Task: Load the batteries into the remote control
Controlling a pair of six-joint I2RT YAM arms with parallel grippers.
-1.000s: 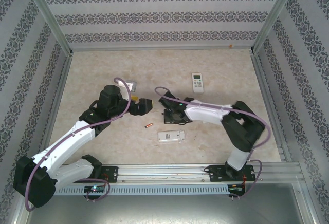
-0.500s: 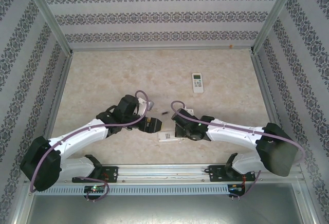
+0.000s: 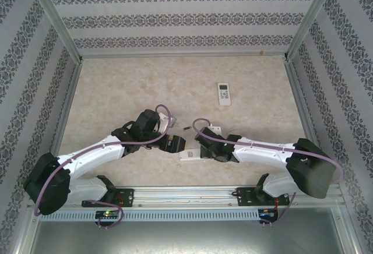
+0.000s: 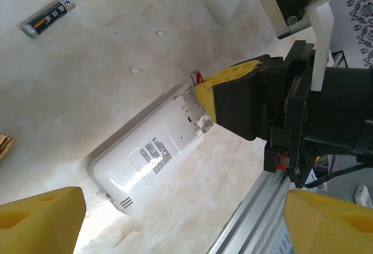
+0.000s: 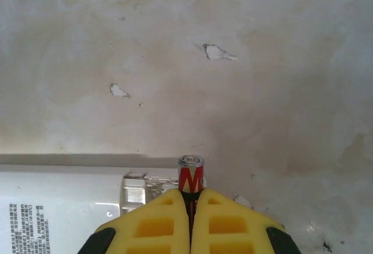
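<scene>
Near the front edge of the table (image 3: 116, 79), the right gripper (image 5: 190, 198) pinches a red-labelled cell (image 5: 191, 173) tight between its yellow pads. The cell's metal end pokes out just beside the open battery bay at the end of the white remote (image 4: 148, 161), which lies face down. The left gripper (image 3: 178, 145) hovers close by with its jaws wide apart, gripping nothing.

The risk sits here: the cell appears angled across the bay's end instead of along its slot, so a push down could wedge it on the contacts or flick it from the pads. With nothing pinning the remote, the same push could skate it over the smooth table.

Just beyond, a dark cell (image 4: 49, 16) lies loose, and a gold cell (image 4: 3, 145) peeks in at the left wrist view's edge. Either could roll if an arm brushes it. A small white piece (image 4: 223, 2), possibly the bay lid, lies close behind. Farther back, well apart, rests a second remote (image 3: 224, 93).
</scene>
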